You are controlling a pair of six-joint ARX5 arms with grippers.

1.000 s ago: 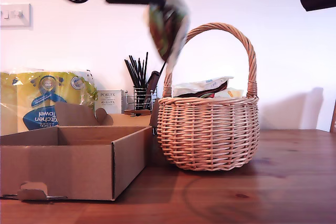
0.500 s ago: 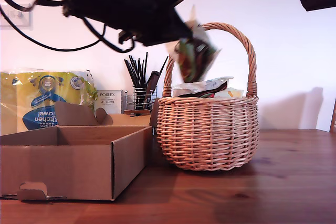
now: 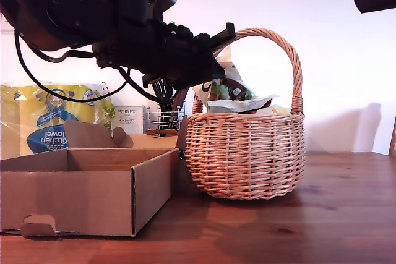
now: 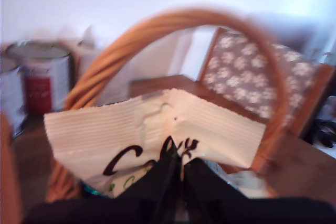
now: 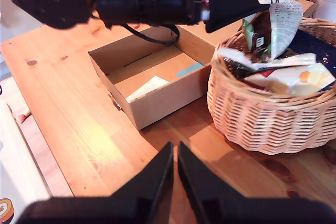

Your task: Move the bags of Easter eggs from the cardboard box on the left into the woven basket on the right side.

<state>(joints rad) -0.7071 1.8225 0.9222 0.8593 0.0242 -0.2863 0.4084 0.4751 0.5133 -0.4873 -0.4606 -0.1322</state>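
Cream plastic with dark script is what I am pinching: a bag [image 4: 157, 140] is hanging by its crimped top edge between the closed jaws of my first gripper [image 4: 178, 169]. In the exterior view this bag [image 3: 226, 85] is sitting just under the handle arch of the basket [image 3: 246, 153], its lower end touching the pile of other bags [image 3: 244, 103] heaped to the basket's rim. My first gripper [image 3: 213, 69] is reaching over the rim from the side nearest the box [image 3: 86, 190]. The second wrist view is showing the same grip: the bag [image 5: 273, 14] is dangling over the basket [image 5: 262, 114], which is holding white, green and dark packets [image 5: 286, 77].

My second gripper [image 5: 175, 166] is hovering over bare table [image 5: 68, 103] beside the basket, well apart from it, jaws nearly together with only a thin slit between them and nothing in them.

Beside the basket, almost touching it, the box [image 5: 152, 85] is standing open, and one pale flat piece of paper is lying on its floor. Behind the box, seen in the exterior view, are a yellow-and-blue towel pack [image 3: 52, 115], a small white carton [image 3: 129, 119] and a wire holder [image 3: 166, 112] of dark utensils.
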